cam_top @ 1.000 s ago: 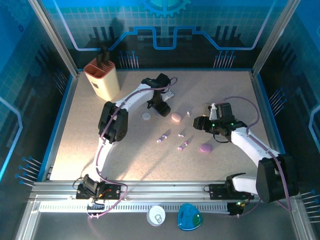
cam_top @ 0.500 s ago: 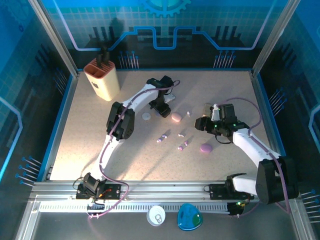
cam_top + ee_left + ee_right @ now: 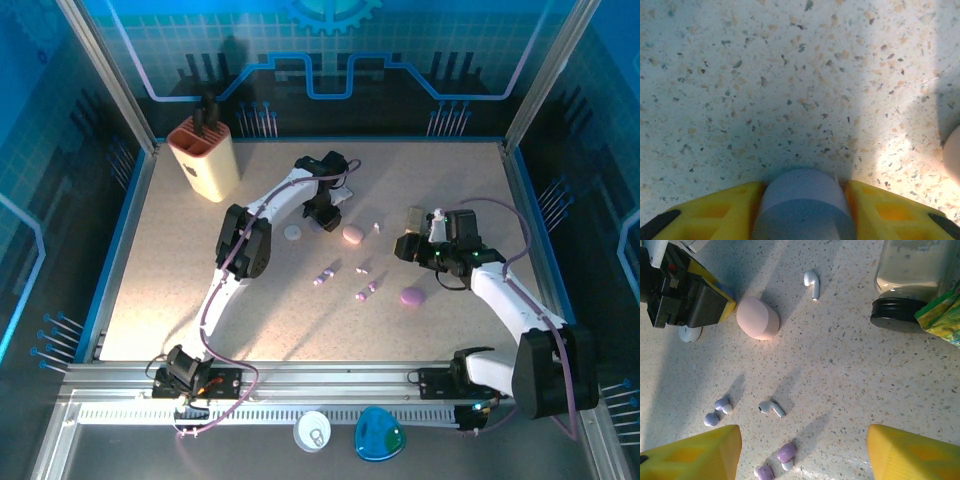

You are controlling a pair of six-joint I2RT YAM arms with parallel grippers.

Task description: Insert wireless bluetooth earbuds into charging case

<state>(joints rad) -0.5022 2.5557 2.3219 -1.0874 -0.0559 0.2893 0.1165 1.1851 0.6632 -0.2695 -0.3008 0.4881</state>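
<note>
Left gripper (image 3: 804, 186) pinched onto a grey-lavender case (image 3: 802, 212), far centre, presumably to steady it for loading. Right gripper (image 3: 802, 435) spread wide and empty, poised above loose earbuds (image 3: 771, 409) scattered on the tabletop (image 3: 865, 370), nearer than a pink case (image 3: 757, 317), ready to pick one.

I count six loose buds lying on the tabletop (image 3: 850, 370). One white bud (image 3: 811, 284) is near the pink case (image 3: 757, 317). A second white bud (image 3: 771, 409) lies between a lavender pair (image 3: 717, 411) and a second lavender pair (image 3: 775, 462). A grey-lavender case (image 3: 805, 215) sits pinched in my left tool (image 3: 324, 217).
</note>
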